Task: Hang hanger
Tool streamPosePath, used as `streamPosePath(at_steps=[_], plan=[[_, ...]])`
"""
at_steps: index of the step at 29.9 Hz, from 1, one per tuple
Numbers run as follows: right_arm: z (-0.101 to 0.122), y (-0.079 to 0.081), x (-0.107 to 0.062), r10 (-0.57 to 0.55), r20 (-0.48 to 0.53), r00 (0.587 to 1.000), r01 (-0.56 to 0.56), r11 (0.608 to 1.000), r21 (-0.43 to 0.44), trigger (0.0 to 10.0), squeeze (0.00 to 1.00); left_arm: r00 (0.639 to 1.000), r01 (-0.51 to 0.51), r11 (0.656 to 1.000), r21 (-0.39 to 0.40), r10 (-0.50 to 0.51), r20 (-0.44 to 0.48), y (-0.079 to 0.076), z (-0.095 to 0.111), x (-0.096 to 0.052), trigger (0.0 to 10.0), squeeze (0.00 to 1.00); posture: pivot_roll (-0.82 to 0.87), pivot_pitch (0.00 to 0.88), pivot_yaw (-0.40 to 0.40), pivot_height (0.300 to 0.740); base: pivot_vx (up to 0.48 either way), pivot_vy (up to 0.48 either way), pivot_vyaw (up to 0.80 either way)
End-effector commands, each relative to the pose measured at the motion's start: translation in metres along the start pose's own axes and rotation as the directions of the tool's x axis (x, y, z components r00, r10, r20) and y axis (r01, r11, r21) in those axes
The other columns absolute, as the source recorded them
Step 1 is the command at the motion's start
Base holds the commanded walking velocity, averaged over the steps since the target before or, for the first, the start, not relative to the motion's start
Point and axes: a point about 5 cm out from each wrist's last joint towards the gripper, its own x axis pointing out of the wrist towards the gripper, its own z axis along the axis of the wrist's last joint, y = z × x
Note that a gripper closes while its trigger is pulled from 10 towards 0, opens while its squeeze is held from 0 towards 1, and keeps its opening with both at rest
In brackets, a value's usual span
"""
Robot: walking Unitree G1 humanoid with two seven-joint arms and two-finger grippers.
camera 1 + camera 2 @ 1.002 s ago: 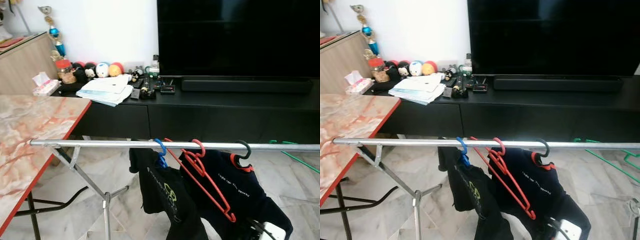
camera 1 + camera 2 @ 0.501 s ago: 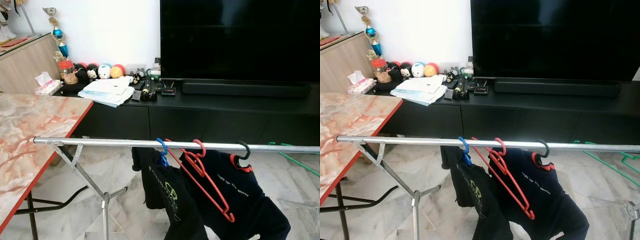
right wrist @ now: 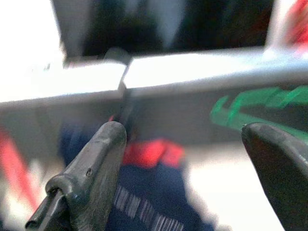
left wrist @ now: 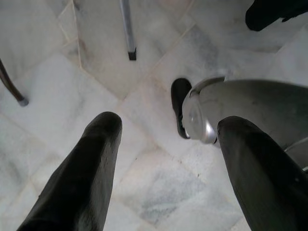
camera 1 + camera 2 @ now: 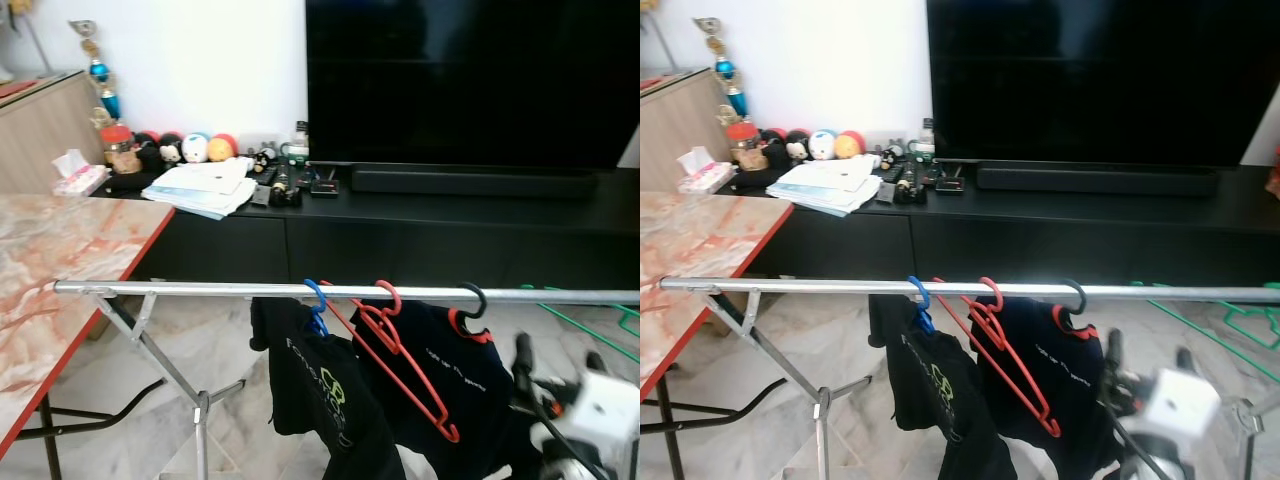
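One metal rail (image 5: 200, 289) carries three hangers: a blue hanger (image 5: 318, 305) and a black hanger (image 5: 470, 301), each bearing a dark shirt, and a bare red hanger (image 5: 400, 345) between them. The right gripper (image 5: 555, 365), blurred, sits just below the rail, fingers spread wide, apparently empty. The left gripper (image 4: 163, 159) hangs open over floor tiles.

A silver rail (image 5: 200, 289) spans the room, carrying a blue hanger (image 5: 318, 305), an empty red hanger (image 5: 400, 350) and a black hanger (image 5: 472, 300), two holding dark shirts.
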Motion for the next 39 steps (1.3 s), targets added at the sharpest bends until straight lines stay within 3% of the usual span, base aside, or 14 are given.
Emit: streamPosePath(at_steps=[1, 4, 7, 8, 9, 13, 14, 15, 16, 21, 28, 31, 35, 39], plan=[[0.003, 0.002, 0.0, 0.039, -0.043, 0.998, -0.039, 0.999, -0.01, 10.0, 0.0, 1.0, -0.009, 1.0, 0.006, 0.009, -0.015, 0.004, -0.001, -0.001, 10.0, 0.0, -0.07, 0.0, 0.029, 0.74, 0.0, 0.0, 0.0], [0.002, 0.0, -0.001, 0.046, -0.117, 0.992, -0.051, 0.998, -0.039, 10.0, 0.0, 1.0, -0.009, 1.0, 0.005, 0.009, -0.014, 0.004, -0.001, -0.001, 10.0, 0.0, -0.07, 0.0, 0.029, 0.74, 0.0, 0.0, 0.0], [0.003, -0.009, -0.003, 0.039, -0.176, 0.984, -0.038, 0.999, 0.009, 10.0, 0.04, 1.0, -0.009, 1.0, 0.007, 0.009, -0.015, 0.005, -0.001, -0.001, 10.0, 0.0, -0.07, 0.0, 0.034, 0.74, 0.0, 0.0, 0.0], [0.003, -0.01, -0.002, 0.04, -0.18, 0.983, -0.038, 0.999, 0.012, 10.0, 0.98, 1.0, -0.008, 1.0, 0.008, 0.008, -0.015, 0.005, -0.002, -0.001, 10.0, 0.0, -0.07, 0.0, 0.035, 0.74, 0.0, 0.0, 0.0], [0.003, -0.012, -0.002, 0.044, -0.195, 0.98, -0.041, 0.999, 0.017, 10.0, 1.0, 1.0, -0.007, 1.0, 0.009, 0.008, -0.016, 0.004, -0.002, -0.001, 10.0, 0.0, -0.07, 0.0, 0.037, 0.74, 0.0, 0.0, 0.0], [0.0, -0.013, 0.002, 0.136, -0.264, 0.955, -0.12, 0.99, 0.078, 10.0, 1.0, 1.0, -0.005, 1.0, 0.01, 0.005, -0.016, 0.005, -0.002, -0.001, 10.0, 0.0, -0.07, 0.0, 0.037, 0.74, 0.0, 0.0, 0.0], [-0.001, -0.013, 0.001, 0.165, -0.285, 0.944, -0.154, 0.986, 0.06, 10.0, 0.35, 1.0, -0.005, 1.0, 0.01, 0.005, -0.016, 0.005, -0.001, -0.001, 10.0, 0.0, -0.07, 0.0, 0.037, 0.74, 0.0, 0.0, 0.0], [-0.002, -0.013, 0.001, 0.192, -0.312, 0.93, -0.19, 0.981, 0.036, 10.0, 0.35, 1.0, -0.005, 1.0, 0.011, 0.005, -0.016, 0.005, -0.001, -0.001, 10.0, 0.0, -0.07, 0.0, 0.037, 0.74, 0.0, 0.0, 0.0], [-0.003, -0.015, 0.0, 0.214, -0.33, 0.919, -0.215, 0.976, 0.036, 10.0, 0.0, 1.0, -0.004, 1.0, 0.012, 0.004, -0.016, 0.005, -0.001, -0.001, 10.0, 0.0, -0.07, 0.0, 0.035, 0.74, 0.0, 0.0, 0.0], [-0.006, -0.044, 0.004, 0.242, -0.414, 0.878, -0.276, 0.961, -0.022, 10.0, 0.0, 1.0, 0.0, 1.0, 0.012, 0.0, -0.014, 0.004, -0.001, -0.001, 10.0, 0.0, -0.07, 0.0, 0.034, 0.74, 0.0, 0.0, 0.0], [-0.005, -0.067, 0.02, 0.21, -0.443, 0.871, -0.293, 0.948, -0.126, 10.0, 0.0, 1.0, 0.002, 1.0, 0.007, -0.002, -0.012, 0.004, 0.0, -0.001, 10.0, 0.0, -0.05, 0.0, 0.035, 0.74, 0.0, 0.0, 0.0], [-0.002, -0.071, 0.025, 0.213, -0.43, 0.878, -0.296, 0.946, -0.136, 10.0, 0.0, 1.0, 0.0, 1.0, 0.004, 0.0, -0.011, 0.005, 0.0, -0.001, 10.0, 0.0, -0.06, 0.0, 0.037, 0.74, 0.0, 0.0, 0.0], [-0.002, -0.071, 0.031, 0.26, -0.412, 0.873, -0.321, 0.943, -0.085, 10.0, 0.0, 1.0, 0.0, 1.0, 0.005, 0.0, -0.012, 0.005, 0.0, -0.001, 10.0, 0.0, -0.06, 0.0, 0.038, 0.74, 0.0, 0.0, 0.0], [-0.009, -0.059, 0.033, 0.358, -0.411, 0.838, -0.401, 0.916, -0.019, 10.0, 0.0, 1.0, 0.001, 1.0, 0.0, -0.001, -0.011, 0.005, 0.0, -0.001, 10.0, 0.0, -0.04, 0.0, 0.037, 0.74, 0.0, 0.0, 0.0]])
